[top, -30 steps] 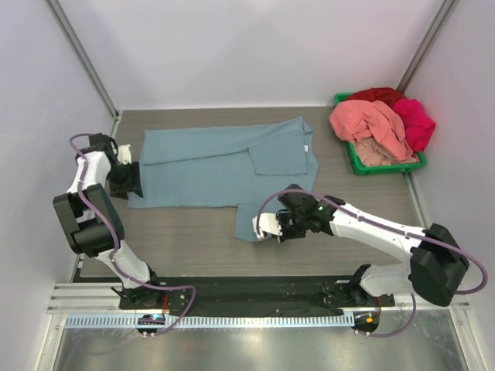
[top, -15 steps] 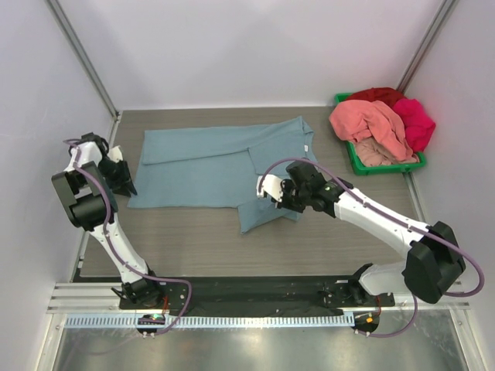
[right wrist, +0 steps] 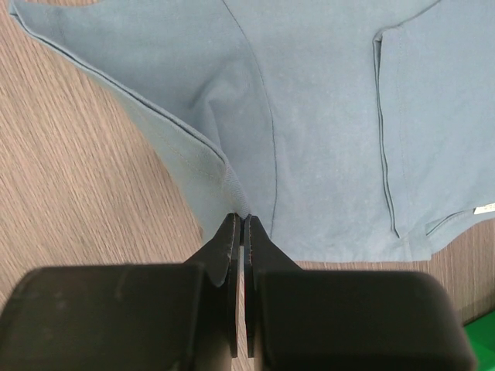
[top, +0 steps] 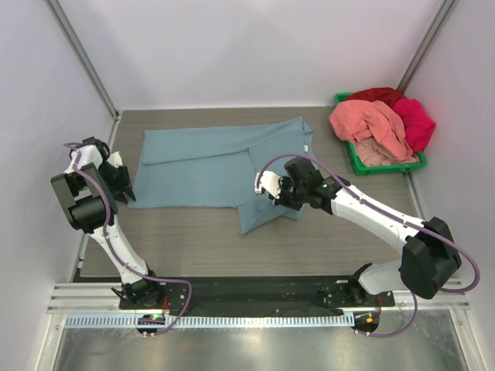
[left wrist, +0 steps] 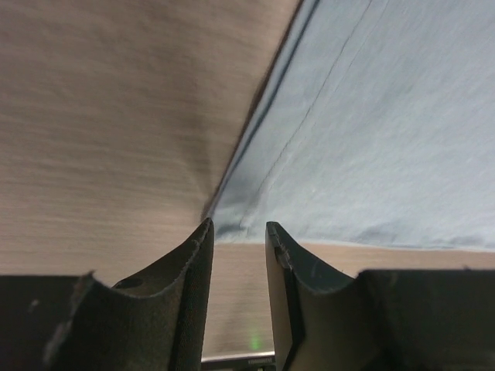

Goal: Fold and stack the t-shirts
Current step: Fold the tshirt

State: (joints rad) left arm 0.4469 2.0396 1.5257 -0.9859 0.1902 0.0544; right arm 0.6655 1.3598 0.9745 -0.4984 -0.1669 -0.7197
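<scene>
A large blue-grey t-shirt point(top: 209, 162) lies spread on the wooden table, its white neck label point(top: 308, 148) at the right. My right gripper point(top: 264, 192) sits over its lower right part. In the right wrist view this gripper point(right wrist: 242, 218) is shut on a raised fold of the t-shirt point(right wrist: 325, 116). My left gripper point(top: 124, 185) is at the shirt's left edge. In the left wrist view it point(left wrist: 237, 226) stands open with bare table in the gap, and the t-shirt's corner point(left wrist: 371, 116) lies just past the fingertips. More t-shirts, salmon-pink point(top: 370, 122), magenta point(top: 418, 122) and red point(top: 377, 95), are heaped at the back right.
The heap of t-shirts rests in a green bin point(top: 360, 162) in the back right corner. White walls close in the table on three sides. The arm bases and a black rail run along the near edge.
My right gripper has lifted the shirt's lower flap from near the front edge up and back toward the shirt's middle. The left gripper has come down a little toward the table.
</scene>
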